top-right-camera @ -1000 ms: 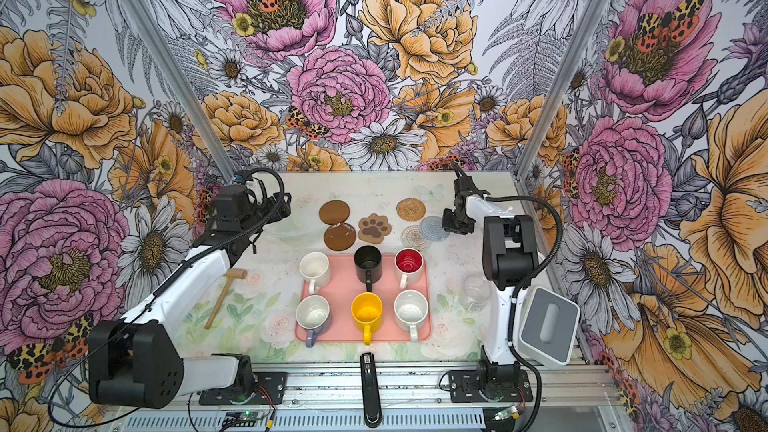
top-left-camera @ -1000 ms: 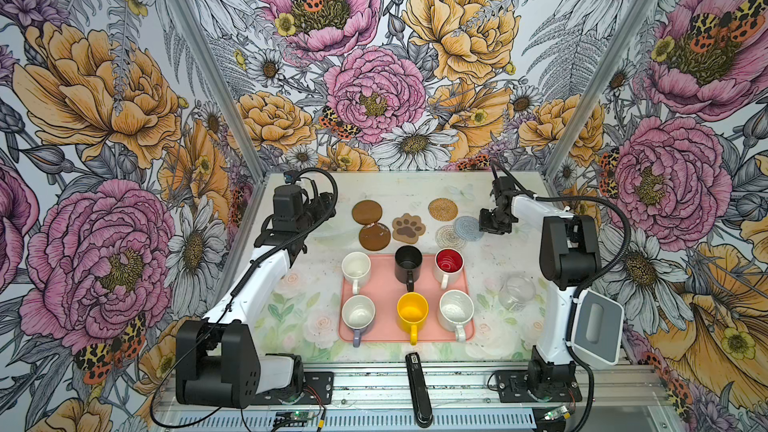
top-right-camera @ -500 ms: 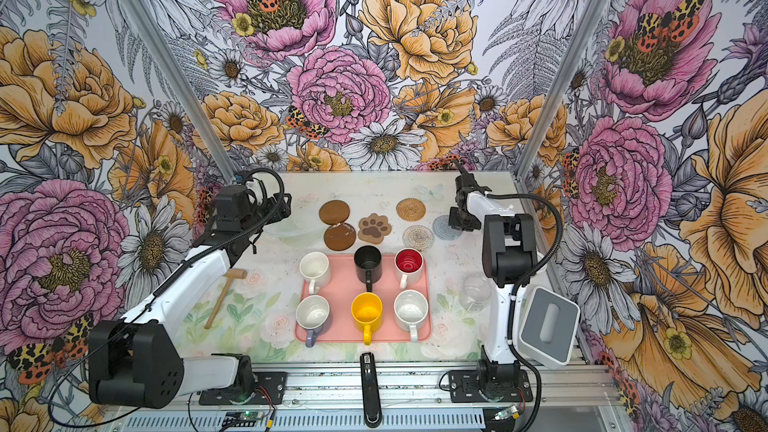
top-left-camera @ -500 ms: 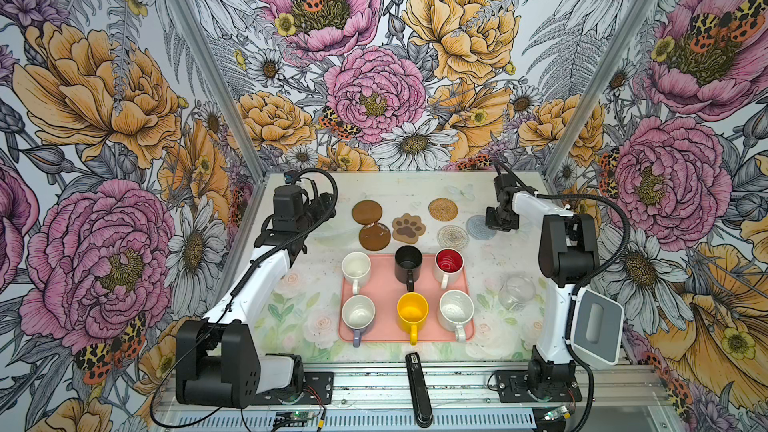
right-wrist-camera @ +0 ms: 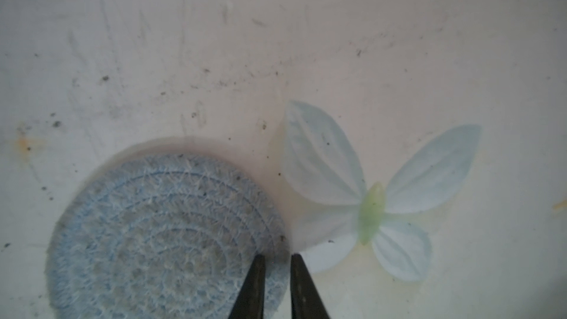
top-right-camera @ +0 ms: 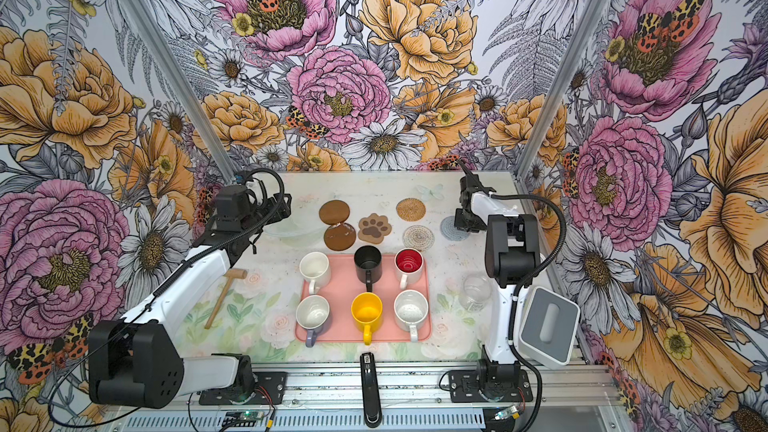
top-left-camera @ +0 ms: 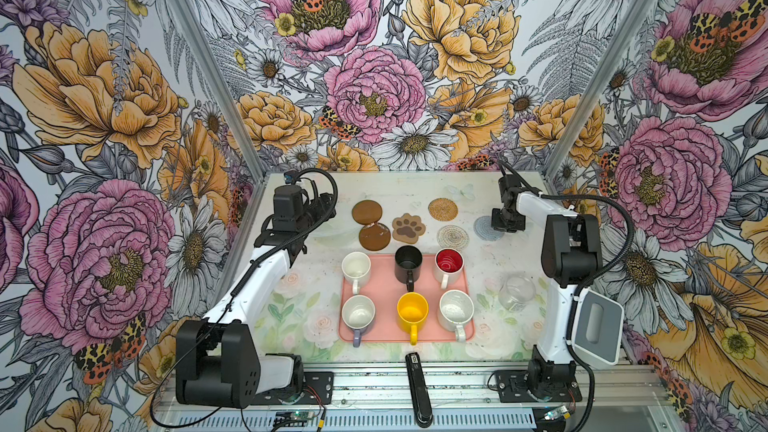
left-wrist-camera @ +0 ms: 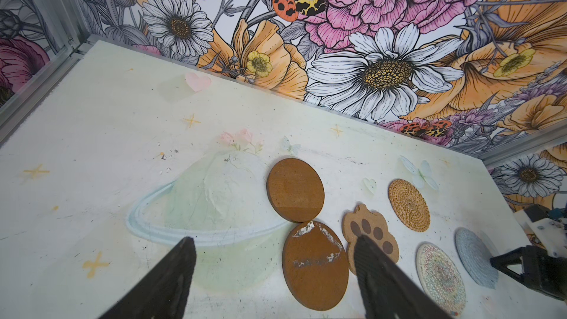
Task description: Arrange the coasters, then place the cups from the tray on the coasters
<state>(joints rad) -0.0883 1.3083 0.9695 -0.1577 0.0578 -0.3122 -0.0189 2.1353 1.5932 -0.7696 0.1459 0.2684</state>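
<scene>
The right hand is about to pinch the blue coaster by its rim, toward the right edge of the tabletop, beside the whitish coaster. The left hand is hovering open near the brown discs. Six cups are standing on the tray; a jar is sitting near it.

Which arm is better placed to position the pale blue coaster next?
Right. The right gripper has its fingers partly open at the rim of the pale blue coaster. The left gripper hangs open near the brown discs, on the far side of the coaster group.
</scene>
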